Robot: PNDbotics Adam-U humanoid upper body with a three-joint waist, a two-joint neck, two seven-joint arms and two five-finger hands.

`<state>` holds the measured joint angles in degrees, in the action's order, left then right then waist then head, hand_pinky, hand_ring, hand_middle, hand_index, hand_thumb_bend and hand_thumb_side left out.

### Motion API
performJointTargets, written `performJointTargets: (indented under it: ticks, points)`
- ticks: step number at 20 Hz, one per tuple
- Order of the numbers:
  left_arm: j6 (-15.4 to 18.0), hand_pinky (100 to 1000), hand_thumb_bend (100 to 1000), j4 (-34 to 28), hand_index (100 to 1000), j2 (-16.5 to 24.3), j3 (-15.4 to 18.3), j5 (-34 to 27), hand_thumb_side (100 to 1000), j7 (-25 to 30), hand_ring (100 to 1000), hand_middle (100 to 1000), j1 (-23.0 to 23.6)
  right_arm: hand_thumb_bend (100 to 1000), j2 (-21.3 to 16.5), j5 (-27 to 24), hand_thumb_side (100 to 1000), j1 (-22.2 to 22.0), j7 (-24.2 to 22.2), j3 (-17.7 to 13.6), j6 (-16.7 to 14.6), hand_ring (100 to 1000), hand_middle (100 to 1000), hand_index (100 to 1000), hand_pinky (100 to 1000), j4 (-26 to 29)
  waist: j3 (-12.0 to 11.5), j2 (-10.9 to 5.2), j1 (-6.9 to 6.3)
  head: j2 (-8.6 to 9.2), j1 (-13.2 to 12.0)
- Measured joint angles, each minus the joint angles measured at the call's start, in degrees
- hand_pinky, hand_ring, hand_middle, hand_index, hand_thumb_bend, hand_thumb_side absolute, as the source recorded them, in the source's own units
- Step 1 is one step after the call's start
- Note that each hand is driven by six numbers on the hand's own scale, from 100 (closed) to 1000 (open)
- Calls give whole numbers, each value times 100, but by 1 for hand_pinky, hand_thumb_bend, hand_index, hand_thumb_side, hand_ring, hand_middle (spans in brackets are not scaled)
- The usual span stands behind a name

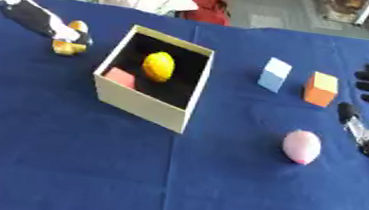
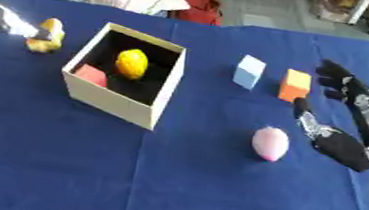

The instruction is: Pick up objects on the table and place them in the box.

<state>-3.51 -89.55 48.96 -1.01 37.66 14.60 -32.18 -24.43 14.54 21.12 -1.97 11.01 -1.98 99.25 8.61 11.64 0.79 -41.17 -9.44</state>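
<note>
left robot hand (image 1: 56, 28) blurred, hiding yellow object (image 1: 70, 45)

left hand (image 1: 44, 22) | left of the box (image 1: 140, 102), near its far corner, arm coming in from the upper left, fingers closed around a yellow-orange object (image 1: 70, 45) || right hand (image 2: 345, 119) | well right of the box, palm facing it, fingers spread and straight, thumb apart, holding nothing

Two head-mounted stereo views, left eye and right eye, both looking obliquely down across the blue bench (image 1: 57, 162) to the floor beyond, sharing nearly the whole scene, the open box (image 1: 140, 102) included, slightly offset sideways.
</note>
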Motion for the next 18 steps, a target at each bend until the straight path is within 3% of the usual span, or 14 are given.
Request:
performJointTargets:
  ticks: [10,18]
  points:
    - [-135,794,804,2576,860,-340,-65,685,282,-254,785,750,-1090,209,30,-4,498,1,-41,35,-14,894,881,985,863,-4,142,-23,1,7,-34]
    - [-6,792,797,3809,865,-748,-89,937,255,-157,785,756,-1430,205,55,-17,500,6,-56,42,-20,894,881,986,863,-17,230,-23,2,25,-90]
